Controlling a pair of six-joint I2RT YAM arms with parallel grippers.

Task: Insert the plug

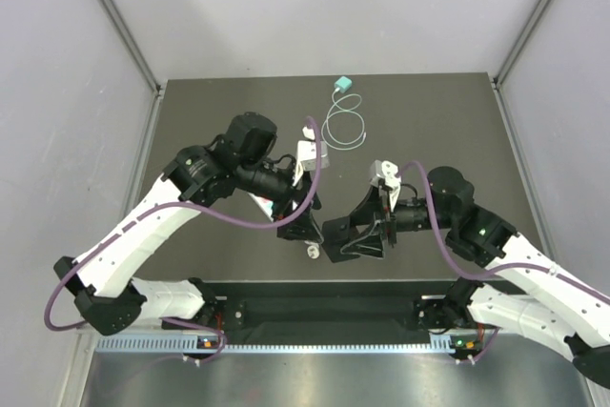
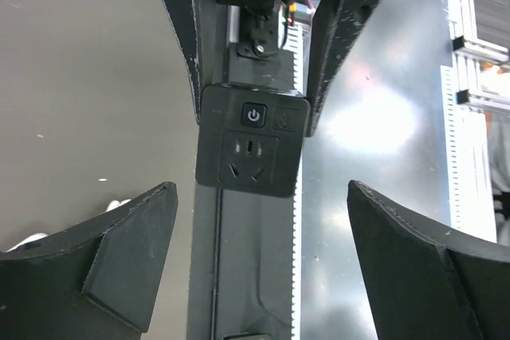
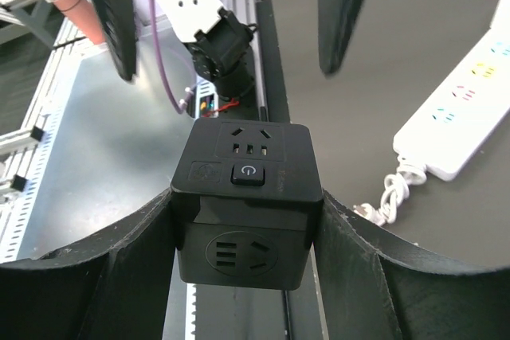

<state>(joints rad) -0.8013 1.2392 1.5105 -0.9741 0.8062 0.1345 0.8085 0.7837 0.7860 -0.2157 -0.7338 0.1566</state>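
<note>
Near the near edge of the surface, my right gripper clamps the black socket cube by its sides. My left gripper hangs spread wide, facing the cube. The teal plug lies by the far edge, well apart.

The only sign I can read is a power symbol, a circle broken by a short upright stroke. It is printed pale on the square push button on one face of the black cube-shaped plastic socket block, and I see it from both wrist cameras. The embossed square emblem beside it is too faint to make out. The small coloured marks on the white plastic power strip are too blurred for me to read.
</note>
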